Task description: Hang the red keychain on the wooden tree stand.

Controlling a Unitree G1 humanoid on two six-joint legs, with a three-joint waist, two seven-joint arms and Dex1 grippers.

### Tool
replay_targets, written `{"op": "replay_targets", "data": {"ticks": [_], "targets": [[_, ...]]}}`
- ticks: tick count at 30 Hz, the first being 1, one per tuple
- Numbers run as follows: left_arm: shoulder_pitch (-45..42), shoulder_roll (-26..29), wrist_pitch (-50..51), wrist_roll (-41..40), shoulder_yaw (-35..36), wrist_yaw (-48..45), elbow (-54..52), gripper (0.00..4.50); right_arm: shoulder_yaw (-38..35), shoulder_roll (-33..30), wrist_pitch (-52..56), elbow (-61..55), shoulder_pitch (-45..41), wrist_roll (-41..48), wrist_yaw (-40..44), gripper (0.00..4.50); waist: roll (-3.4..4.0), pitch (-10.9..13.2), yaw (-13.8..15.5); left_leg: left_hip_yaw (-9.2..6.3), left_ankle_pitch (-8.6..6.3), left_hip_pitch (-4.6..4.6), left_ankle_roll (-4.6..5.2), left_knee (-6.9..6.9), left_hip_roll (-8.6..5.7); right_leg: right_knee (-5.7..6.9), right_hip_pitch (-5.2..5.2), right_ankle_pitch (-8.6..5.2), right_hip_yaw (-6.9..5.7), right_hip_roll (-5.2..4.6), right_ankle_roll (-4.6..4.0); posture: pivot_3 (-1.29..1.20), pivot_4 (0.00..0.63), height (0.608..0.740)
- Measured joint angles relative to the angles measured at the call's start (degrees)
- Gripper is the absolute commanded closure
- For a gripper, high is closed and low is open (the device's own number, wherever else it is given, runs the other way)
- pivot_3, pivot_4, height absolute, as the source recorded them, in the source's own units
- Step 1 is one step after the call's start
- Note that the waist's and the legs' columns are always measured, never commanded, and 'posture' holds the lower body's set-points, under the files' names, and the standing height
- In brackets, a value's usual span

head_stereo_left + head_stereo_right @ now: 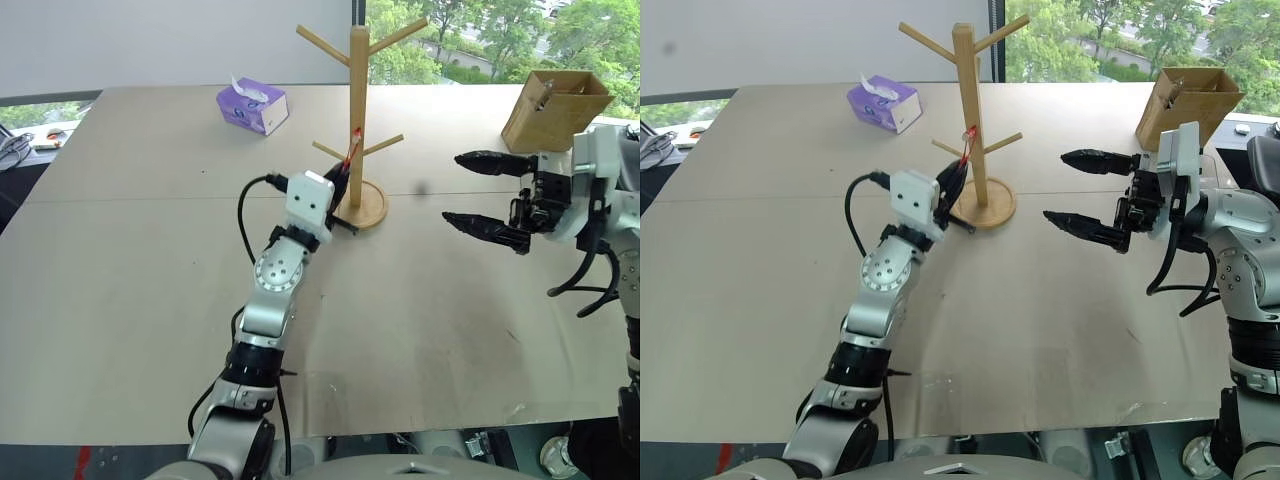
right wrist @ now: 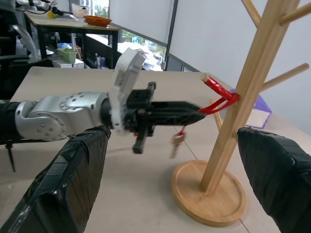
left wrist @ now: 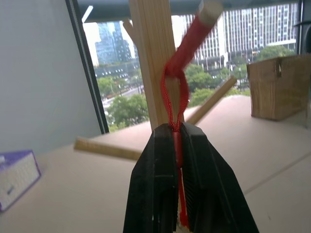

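Now red keychain (image 2: pixel 219 99): thin looped strap, small key dangling.

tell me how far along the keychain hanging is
Done: the red keychain's loop is already over a lower peg of the wooden tree stand. In hand: the left end effector is shut on the strap, key dangling below. Left: let go and pull back. The right end effector waits open nearby.

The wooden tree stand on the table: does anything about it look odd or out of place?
Nothing looks broken or askew: the light-wood tree stand stands upright. One curiosity: a thin red loop keychain is looped over a lower peg while the left gripper is shut on it, its small key dangling below.
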Motion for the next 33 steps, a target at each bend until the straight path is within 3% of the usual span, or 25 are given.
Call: {"op": "replay_targets", "data": {"ticks": [4, 6, 13, 14, 15, 23, 28, 33], "targets": [[1.35, -0.03, 0.74, 0.06, -0.06, 0.24, -2.0, 4.45, 0.01, 1.06, -0.76, 1.04, 0.38, -0.7, -0.64, 0.0, 0.0, 0.0, 0.18, -0.03, 0.0, 0.0, 0.01, 0.01, -0.01, 0.01, 0.01, 0.0, -0.03, -0.01, 0.0, 0.0, 0.15, 0.74], [0.8, -0.49, 1.03, 0.04, 0.0, 0.7, -1.99, 3.93, 0.01, 1.3, -0.78, 1.04, 0.4, -0.81, -0.86, 0.0, 0.0, 0.0, 0.16, -0.02, -0.01, -0.01, 0.01, 0.02, -0.02, 0.0, 0.01, 0.0, -0.02, -0.02, 0.0, 0.0, 0.15, 0.74], [-3.18, -1.37, 1.25, -0.23, 1.6, 2.01, -1.67, 1.05, 0.01, 1.33, -0.79, 1.29, 0.39, -1.02, -0.97, 0.0, 0.0, 0.0, 0.09, -0.02, 0.0, -0.01, 0.01, 0.01, -0.02, 0.0, 0.01, 0.0, -0.02, 0.0, 0.0, 0.0, 0.15, 0.74], [-3.38, -1.47, 1.24, -0.22, 1.62, 2.03, -1.09, 0.25, 0.01, 1.33, -0.79, 1.29, 0.39, -1.02, -0.97, 0.0, 0.0, 0.0, 0.09, -0.02, 0.0, -0.01, 0.01, 0.01, -0.02, 0.0, 0.0, 0.0, -0.03, 0.0, 0.0, 0.0, 0.15, 0.74], [-3.49, -1.56, 1.23, -0.2, 1.62, 2.04, -0.59, 0.11, 0.01, 1.33, -0.79, 1.29, 0.39, -1.02, -0.96, 0.0, 0.0, 0.0, 0.1, -0.02, 0.0, -0.01, 0.01, 0.01, -0.02, 0.0, 0.0, 0.0, -0.03, 0.0, 0.0, 0.0, 0.15, 0.74], [1.08, -1.8, 4.14, -0.92, 5.97, 5.82, -1.32, 0.11, -0.95, 1.47, -0.63, 0.51, 1.91, -1.01, -3.45, 0.0, 0.0, 0.0, -0.12, -0.01, 0.0, 0.01, 0.0, -0.01, 0.02, 0.0, 0.0, 0.0, 0.01, 0.01, 0.0, 0.0, 0.15, 0.74], [8.41, 1.99, 7.63, -2.5, 13.47, 8.01, -1.67, 0.11, -3.26, 7.58, -0.99, 0.5, 5.79, -4.07, -15.58, 0.0, -0.01, 0.0, -0.04, -0.02, 0.03, -0.01, -0.05, -0.01, 0.06, 0.05, -0.04, 0.0, -0.04, 0.02, 0.0, 0.0, 0.15, 0.74], [13.18, 4.4, 7.02, -2.68, 17.45, 8.34, -2.56, 0.11, -2.32, 17.84, -5.12, 3.26, 11.86, -14.1, -32.32, 0.0, -0.12, -0.07, 0.16, 0.05, 0.14, -0.03, -0.23, 0.01, -0.04, 0.0, -0.03, 0.01, -0.01, -0.09, 0.02, 0.0, 0.15, 0.74]]}}
